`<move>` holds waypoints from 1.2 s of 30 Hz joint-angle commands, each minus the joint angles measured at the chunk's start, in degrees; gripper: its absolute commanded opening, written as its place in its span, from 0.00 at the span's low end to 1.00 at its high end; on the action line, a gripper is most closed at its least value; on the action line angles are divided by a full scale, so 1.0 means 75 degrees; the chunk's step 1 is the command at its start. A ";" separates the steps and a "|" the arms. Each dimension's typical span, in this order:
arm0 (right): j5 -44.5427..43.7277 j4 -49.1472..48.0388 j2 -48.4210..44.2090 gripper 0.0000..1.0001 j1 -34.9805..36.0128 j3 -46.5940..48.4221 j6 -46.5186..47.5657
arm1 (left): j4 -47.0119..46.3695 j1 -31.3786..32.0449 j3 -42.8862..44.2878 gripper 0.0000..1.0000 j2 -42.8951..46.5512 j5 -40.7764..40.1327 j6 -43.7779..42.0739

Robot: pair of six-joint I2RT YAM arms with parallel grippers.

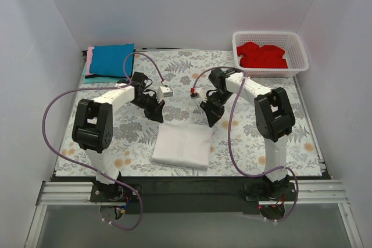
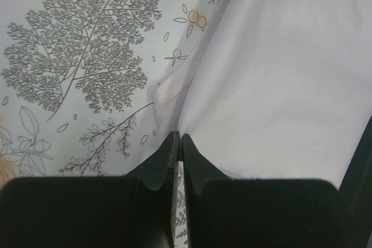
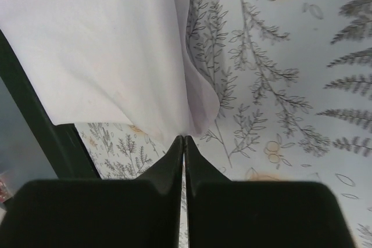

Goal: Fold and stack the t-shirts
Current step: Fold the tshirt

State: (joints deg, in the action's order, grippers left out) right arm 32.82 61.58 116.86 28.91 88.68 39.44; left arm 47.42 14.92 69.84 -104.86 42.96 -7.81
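While both tools sit at the far edge of the white t-shirt [image 1: 183, 143], note the one relation that counts: the whole shirt lies on the near side of them, toward the arm bases. The left tool [image 1: 157, 114] is on the far-left corner and the right tool [image 1: 210, 119] on the far-right corner, so each arm is nearest its own corner. The pinched edge runs left to right between them. The shirt's long axis runs left to right, slightly slanted, with its right end a little nearer the bases.

Both wrist views show the fingers pressed together with white cloth caught at the tips, so you have a two-corner pinch. How deep the cloth sits in either pinch is hidden.

The shirt lies flat on the floral surface [image 1: 250, 137], centre-front, already narrowed to a rectangle.

My read: the next move slides the shirt farther in, with no fold, so you would draw both corners away from the bases together, keeping that edge taut and level.

The blue t-shirt [image 1: 113, 59] lies on the pink t-shirt [image 1: 89, 62] at far left. The red t-shirt [image 1: 261, 55] is in the basket [image 1: 296, 45] at far right.
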 commanded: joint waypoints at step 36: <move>0.0708 -0.2223 -0.1444 0.90 -0.1053 0.1057 -0.2432 | -0.3651 -0.0665 0.0194 0.79 0.1381 0.0711 0.6171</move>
State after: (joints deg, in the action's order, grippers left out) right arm 28.88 44.82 114.96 20.99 100.16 25.19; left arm 21.85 9.52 73.45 -106.32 38.33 26.96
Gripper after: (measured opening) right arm 0.856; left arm 0.776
